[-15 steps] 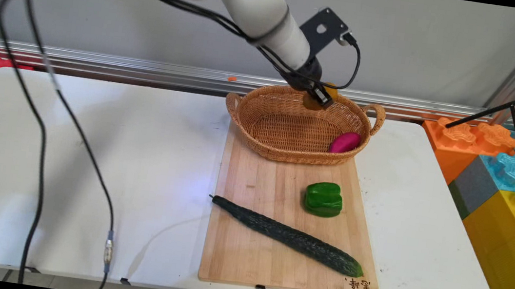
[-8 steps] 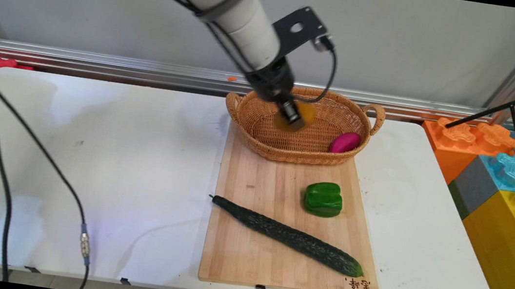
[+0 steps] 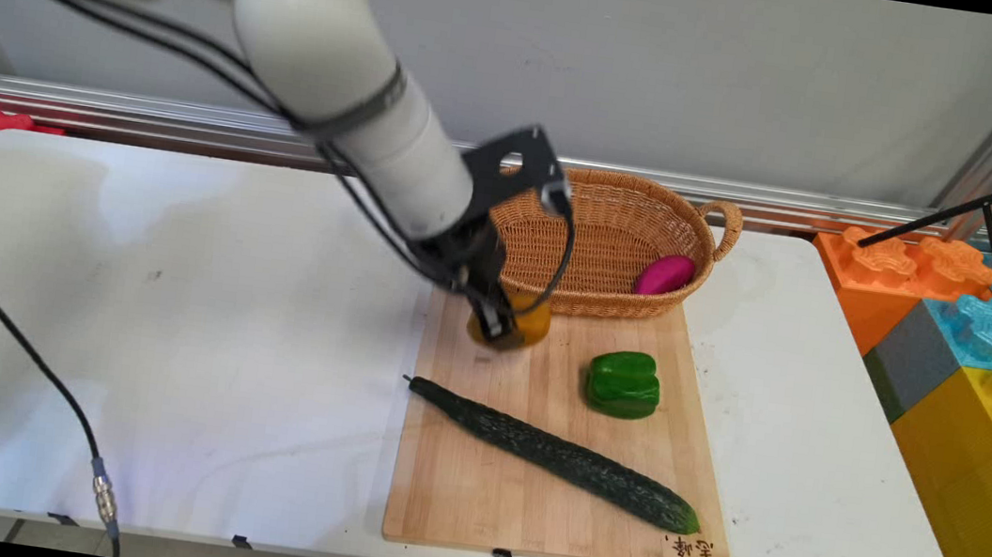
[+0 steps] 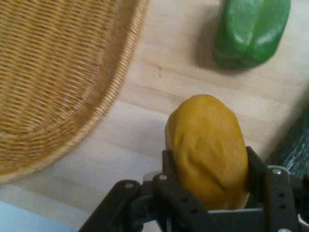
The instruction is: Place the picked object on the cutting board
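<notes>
Your gripper (image 3: 502,325) clamps the potato (image 4: 207,147) above the board (image 3: 470,493), basket (image 3: 606,306) at twelve o'clock.

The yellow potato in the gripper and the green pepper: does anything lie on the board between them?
Nothing does. The main view shows only bare cutting board between the yellow potato held in the gripper and the green pepper; the hand view agrees.
</notes>
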Controlling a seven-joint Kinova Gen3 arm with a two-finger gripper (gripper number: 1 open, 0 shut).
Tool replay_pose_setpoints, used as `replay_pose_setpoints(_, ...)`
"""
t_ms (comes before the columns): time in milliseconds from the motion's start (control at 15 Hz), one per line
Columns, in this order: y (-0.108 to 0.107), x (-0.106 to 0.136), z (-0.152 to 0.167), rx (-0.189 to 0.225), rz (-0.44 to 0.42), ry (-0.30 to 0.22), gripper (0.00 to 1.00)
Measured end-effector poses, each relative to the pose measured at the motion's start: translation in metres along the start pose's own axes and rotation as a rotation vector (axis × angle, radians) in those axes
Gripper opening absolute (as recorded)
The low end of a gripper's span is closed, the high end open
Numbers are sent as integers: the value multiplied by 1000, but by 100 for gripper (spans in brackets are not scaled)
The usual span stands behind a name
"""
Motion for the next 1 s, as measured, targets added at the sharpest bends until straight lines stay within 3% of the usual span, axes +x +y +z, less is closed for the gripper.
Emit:
replay_pose_setpoints(400, 15, -13, 51, 11, 16, 3, 0)
replay_pose_setpoints(800, 17, -12, 65, 25, 16, 2, 0)
replay_pose_setpoints(867, 17, -11, 65, 22, 16, 3, 100)
replay_pose_setpoints(1000, 17, -6, 62, 9, 16, 9, 100)
